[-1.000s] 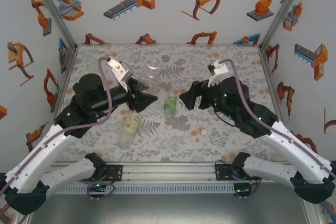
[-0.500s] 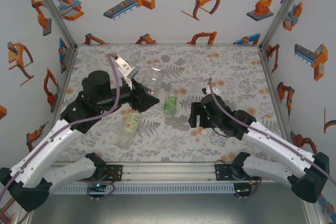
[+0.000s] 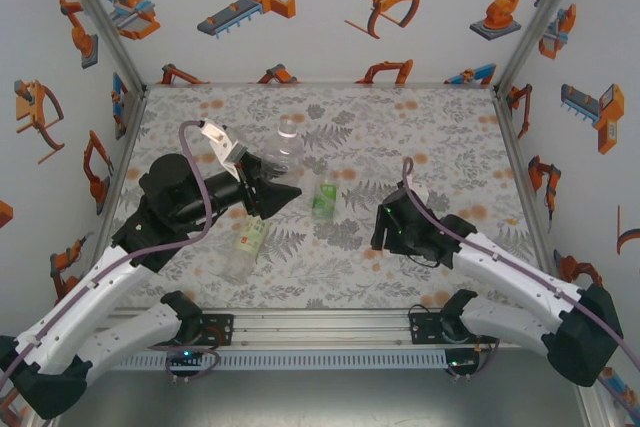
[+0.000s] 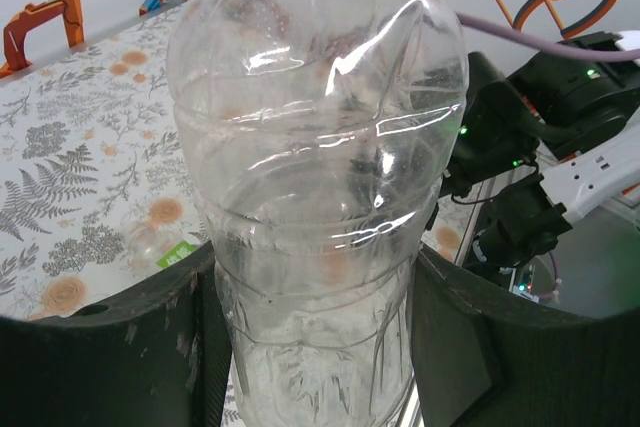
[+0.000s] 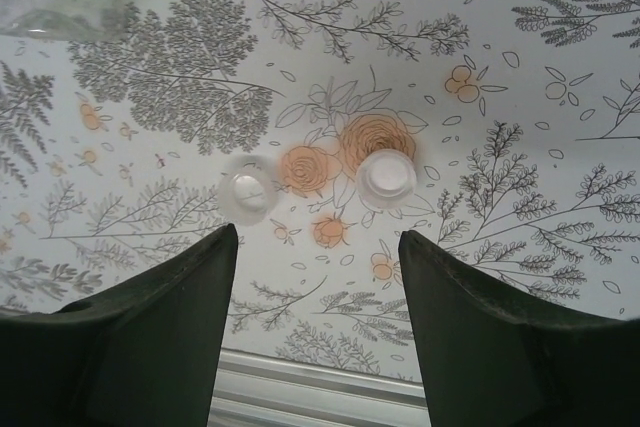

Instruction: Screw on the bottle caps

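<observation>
The plain bottle (image 4: 320,147) is clamped by the left end effector (image 4: 312,347). The right end effector (image 5: 318,327) is spread above two caps (image 5: 387,177) by the near edge of the table (image 5: 520,67); one could be knocked aside by a finger.

The right hand (image 5: 318,247) has pulled back and dropped over two bottle caps (image 5: 387,175), its jaws narrowing.

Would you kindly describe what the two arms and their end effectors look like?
The left arm and right arm share white links, black joints and a looping purple cable. The left end effector and right end effector have broad matte black fingers.
</observation>
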`<state>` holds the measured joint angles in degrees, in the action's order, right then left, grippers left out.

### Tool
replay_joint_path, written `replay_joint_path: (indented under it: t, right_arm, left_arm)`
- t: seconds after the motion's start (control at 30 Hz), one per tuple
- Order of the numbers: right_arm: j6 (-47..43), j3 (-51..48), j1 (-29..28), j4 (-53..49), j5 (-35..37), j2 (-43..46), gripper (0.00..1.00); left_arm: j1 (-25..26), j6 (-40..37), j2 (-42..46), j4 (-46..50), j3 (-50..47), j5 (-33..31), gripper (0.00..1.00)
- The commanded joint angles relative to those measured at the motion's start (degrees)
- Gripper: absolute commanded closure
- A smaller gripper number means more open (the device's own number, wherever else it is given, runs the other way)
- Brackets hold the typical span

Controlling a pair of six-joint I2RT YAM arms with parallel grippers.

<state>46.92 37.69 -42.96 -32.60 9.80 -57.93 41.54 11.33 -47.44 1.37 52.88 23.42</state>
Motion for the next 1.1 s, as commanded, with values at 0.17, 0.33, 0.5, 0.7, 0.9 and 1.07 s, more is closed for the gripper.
replay_joint_path:
  t: [0.17,0.33,0.5,0.7,0.9,1.07]
  right_arm:
    - [1.2,-1.3,1.4,1.5,-0.6,-3.1,0.43]
    - [-0.7,-1.3,2.8,2.0,-4.2,-5.4,0.43]
    - [-0.6,-1.1,3.0,1.8,-3.9,-10.0,0.46]
    - [-1.1,1.0,3.0,2.3,-0.4,-11.5,0.50]
    - [-2.9,3.6,3.2,2.2,1.2,-13.3,0.51]
    - [-3.9,5.7,3.7,1.8,1.0,-15.5,0.51]
  left_arm:
    - [-0.2,0.1,0.1,-2.9,-0.5,0.4,1.00]
    - [-0.2,0.2,-0.3,-2.8,-0.5,0.4,1.00]
    - [-0.2,0.5,-0.2,-2.6,-0.5,0.4,1.00]
    - [-0.1,0.7,0.6,-1.8,-0.3,-0.2,1.00]
    - [-0.1,0.4,1.8,-1.1,-0.7,-1.4,1.00]
    - [-0.2,0.2,2.1,-0.6,-0.6,-1.8,1.00]
